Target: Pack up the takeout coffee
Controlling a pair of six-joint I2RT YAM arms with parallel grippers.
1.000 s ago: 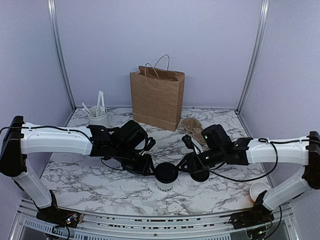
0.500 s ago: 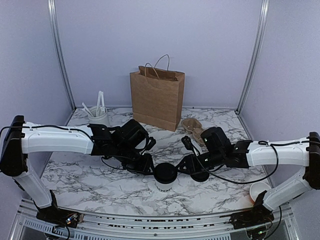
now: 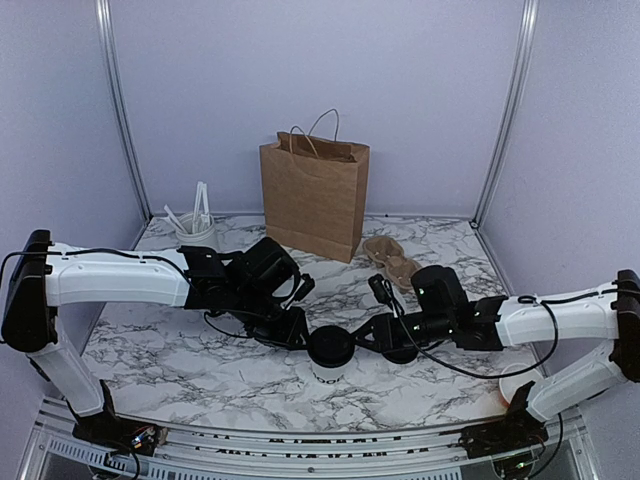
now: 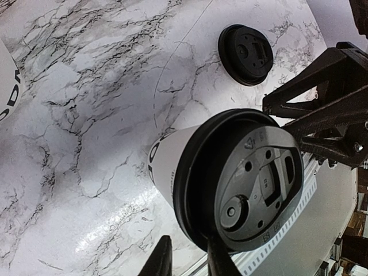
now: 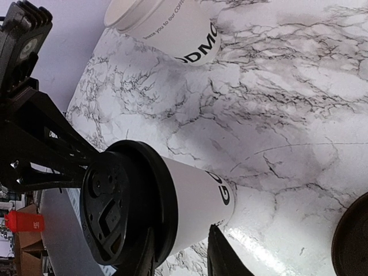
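The takeout coffee (image 3: 330, 352) stands upright near the front middle of the marble table (image 3: 200, 385), a white cup with black lettering and a black lid. My left gripper (image 3: 297, 333) sits just left of it. In the left wrist view the coffee (image 4: 172, 167) fills the frame, and my left gripper (image 4: 190, 261) is open by a narrow gap with only table in it, one finger against the lid's rim. My right gripper (image 3: 370, 335) is at the cup's right. In the right wrist view my right gripper (image 5: 181, 260) straddles the lid's edge and upper wall of the coffee (image 5: 198, 201).
A loose black lid (image 3: 401, 351) lies just right of the coffee. A brown paper bag (image 3: 313, 198) stands open at the back. A cup of white stirrers (image 3: 197, 234) is back left, brown sleeves (image 3: 390, 257) back right, and white cups (image 3: 518, 381) front right.
The right arm has dropped lower and edged toward the cup. Both grippers' jaws have narrowed slightly. The coffee has stayed in place.
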